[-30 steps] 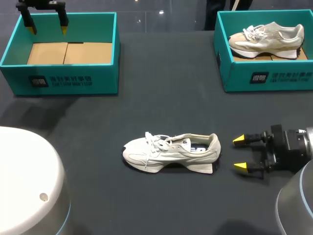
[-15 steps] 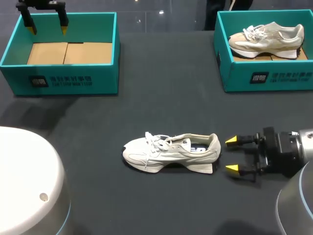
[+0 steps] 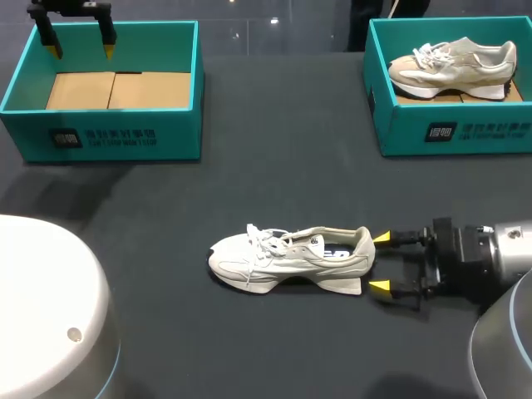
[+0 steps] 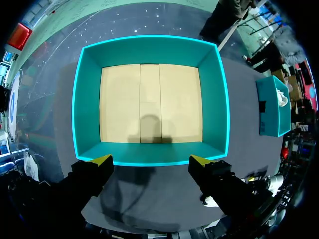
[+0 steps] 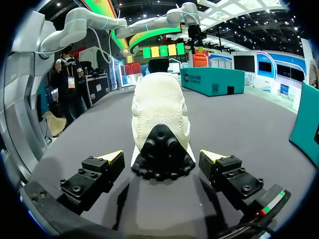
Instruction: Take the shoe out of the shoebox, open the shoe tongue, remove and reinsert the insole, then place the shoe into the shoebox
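- The white shoe [image 3: 291, 259] stands on its sole on the dark counter [image 3: 274, 166], out of either box and well apart from both. Its toe points to the left side and its heel to the right.
- The right claw [image 3: 381, 262] lies low over the counter at the shoe's heel, coming in from the right. It is released: the fingers are spread wide, one yellow tip on each side of the heel. In the right wrist view a gap shows between each tip and the shoe, so nothing is grasped.
- The left claw [image 3: 81, 50] hangs over the left shoebox [image 3: 116, 133], at the far left of the counter. It too is released, fingers apart and pointing down, holding nothing.
- The left wrist view looks straight down into that teal shoebox, where the brown cardboard floor shows.
- A second teal box [image 3: 457, 129] sits at the far right of the counter, with a beige shoe [image 3: 453, 66] lying inside it.
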### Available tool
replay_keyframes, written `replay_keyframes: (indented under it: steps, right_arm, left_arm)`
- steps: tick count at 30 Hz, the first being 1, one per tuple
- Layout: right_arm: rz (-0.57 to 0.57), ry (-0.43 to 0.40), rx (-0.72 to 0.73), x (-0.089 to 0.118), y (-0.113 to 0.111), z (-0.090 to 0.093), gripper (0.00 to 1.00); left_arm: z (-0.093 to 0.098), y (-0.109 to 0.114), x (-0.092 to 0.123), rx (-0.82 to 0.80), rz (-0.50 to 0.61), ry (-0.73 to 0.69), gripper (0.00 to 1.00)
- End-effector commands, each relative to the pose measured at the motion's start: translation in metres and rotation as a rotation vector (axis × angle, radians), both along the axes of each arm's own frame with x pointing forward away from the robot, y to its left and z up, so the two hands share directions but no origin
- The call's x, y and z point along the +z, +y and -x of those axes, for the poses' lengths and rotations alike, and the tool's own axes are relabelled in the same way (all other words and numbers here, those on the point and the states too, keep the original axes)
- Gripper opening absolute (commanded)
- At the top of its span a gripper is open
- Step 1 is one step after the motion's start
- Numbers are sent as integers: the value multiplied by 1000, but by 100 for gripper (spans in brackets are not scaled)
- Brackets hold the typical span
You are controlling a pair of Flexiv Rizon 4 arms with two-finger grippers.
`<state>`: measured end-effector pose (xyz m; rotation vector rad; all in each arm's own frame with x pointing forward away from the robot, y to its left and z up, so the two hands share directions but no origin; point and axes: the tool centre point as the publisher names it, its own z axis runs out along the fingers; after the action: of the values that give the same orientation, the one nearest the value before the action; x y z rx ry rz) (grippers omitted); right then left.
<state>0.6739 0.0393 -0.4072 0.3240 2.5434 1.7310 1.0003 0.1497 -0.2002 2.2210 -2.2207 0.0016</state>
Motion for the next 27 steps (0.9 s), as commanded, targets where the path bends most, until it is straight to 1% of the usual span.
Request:
replay_keyframes:
  steps: [1, 8, 27]
  right_arm:
    - [6, 1, -7, -2, 8, -2, 100]
    - [6, 0, -16, -3, 19, -5, 100]
    - [-14, -2, -27, -6, 37, -10, 100]
  left_arm:
    - [0, 0, 0, 0, -1, 1, 100]
    - [0, 0, 0, 0, -1, 1, 100]
    - [0, 0, 0, 0, -1, 1, 100]
